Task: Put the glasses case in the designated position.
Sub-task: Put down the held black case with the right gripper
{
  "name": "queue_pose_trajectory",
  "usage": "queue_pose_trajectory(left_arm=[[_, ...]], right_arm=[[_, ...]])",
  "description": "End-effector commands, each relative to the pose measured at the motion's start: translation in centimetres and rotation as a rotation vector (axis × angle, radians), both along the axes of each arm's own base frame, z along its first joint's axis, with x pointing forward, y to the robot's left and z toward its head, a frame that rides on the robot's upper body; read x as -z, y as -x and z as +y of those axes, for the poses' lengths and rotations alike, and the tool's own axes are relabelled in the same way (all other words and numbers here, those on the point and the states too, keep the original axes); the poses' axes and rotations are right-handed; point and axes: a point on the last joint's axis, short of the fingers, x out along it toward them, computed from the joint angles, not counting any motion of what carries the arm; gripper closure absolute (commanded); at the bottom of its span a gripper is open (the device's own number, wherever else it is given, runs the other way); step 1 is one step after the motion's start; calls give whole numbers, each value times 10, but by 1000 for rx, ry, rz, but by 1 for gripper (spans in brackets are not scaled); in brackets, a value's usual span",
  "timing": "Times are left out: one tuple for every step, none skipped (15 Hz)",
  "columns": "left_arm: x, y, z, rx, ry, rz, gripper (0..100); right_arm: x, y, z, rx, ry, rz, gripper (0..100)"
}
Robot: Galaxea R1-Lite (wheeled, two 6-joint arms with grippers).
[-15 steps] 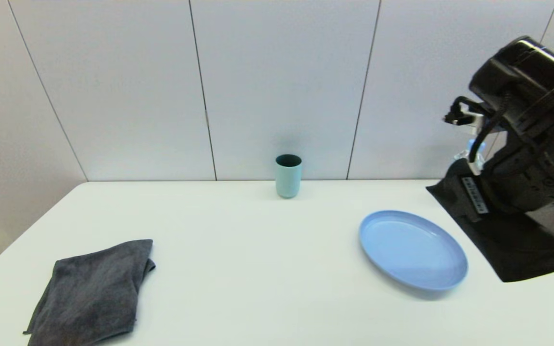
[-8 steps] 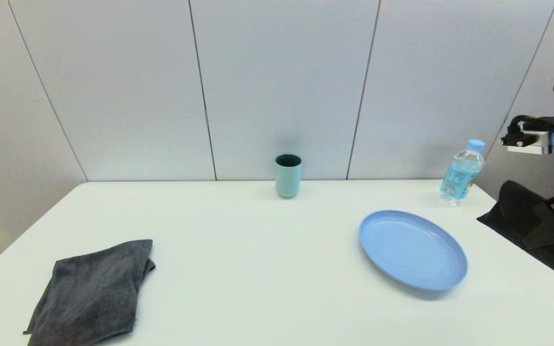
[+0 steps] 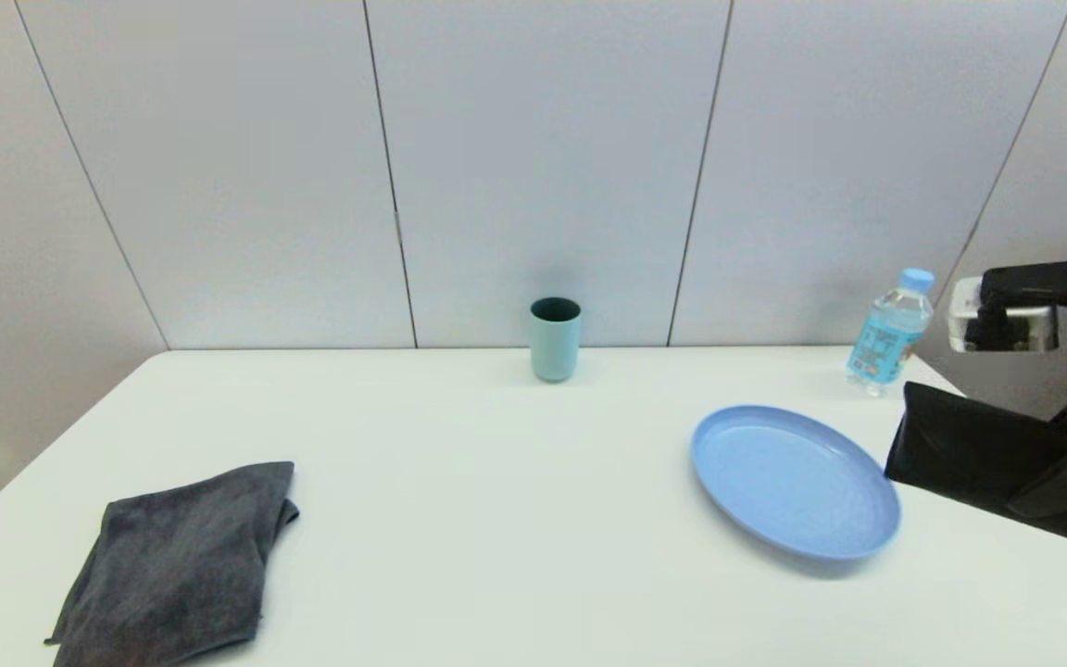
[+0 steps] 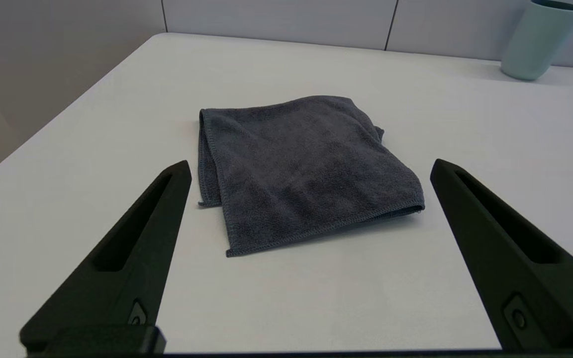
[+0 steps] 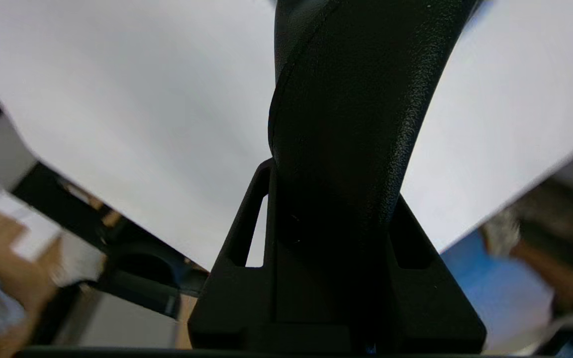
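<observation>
My right gripper clamps the black glasses case beside the blue plate; my left gripper hangs spread wide above the grey cloth.

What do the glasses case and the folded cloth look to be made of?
The glasses case, clamped in the right gripper, looks like matte black leather or leatherette: fine pebbled grain, stitched seam. The cloth looks like dark grey microfibre terry: fuzzy ribbed pile, sewn hem, soft folds.
</observation>
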Motion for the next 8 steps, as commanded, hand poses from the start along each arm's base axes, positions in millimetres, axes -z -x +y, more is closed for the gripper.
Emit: queue_pose_trajectory(left_arm=[[0,0,0,0,1,3,0],[0,0,0,0,1,0,0],[0,0,0,0,1,0,0],[0,0,0,0,1,3,0],[0,0,0,-2,1,0,0],[0,0,0,-2,1,3,0],[0,0,0,-2,1,0,0],[0,0,0,-2,1,3,0]], right_arm=[[17,-7,-11,-227,28,66,100],[21,-8,-11,-250,36,85,100],[27,-8,-11,-256,29,111,100],[34,-7,-10,-262,24,140,100],[43,-4,-9,-276,-28,167,100],[48,1,-8,-290,-80,179,100],[54,7,-8,-300,-106,196,100],[59,10,-7,-311,-117,205,100]])
